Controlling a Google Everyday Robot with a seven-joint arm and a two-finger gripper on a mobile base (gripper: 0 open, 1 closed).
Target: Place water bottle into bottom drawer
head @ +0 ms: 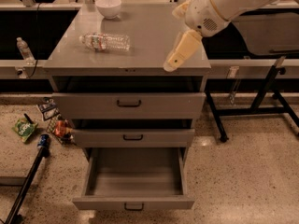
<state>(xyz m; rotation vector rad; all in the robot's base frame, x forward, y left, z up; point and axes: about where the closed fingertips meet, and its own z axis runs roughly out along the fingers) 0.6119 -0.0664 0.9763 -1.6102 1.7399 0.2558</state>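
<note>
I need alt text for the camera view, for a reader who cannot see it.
A robot arm's claw hangs over the front right of a grey cabinet top, apart from the water bottle lying on its side to the left. The bottom drawer stands pulled open and empty; a white bowl sits at the back.

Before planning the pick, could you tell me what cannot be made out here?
Camera view:
- Arm behind the gripper, which hangs over the right front of the cabinet top: cut off by the top edge.
- Water bottle label text: too small.
- Bottom drawer floor nearest its front: hidden by its front wall.
</note>
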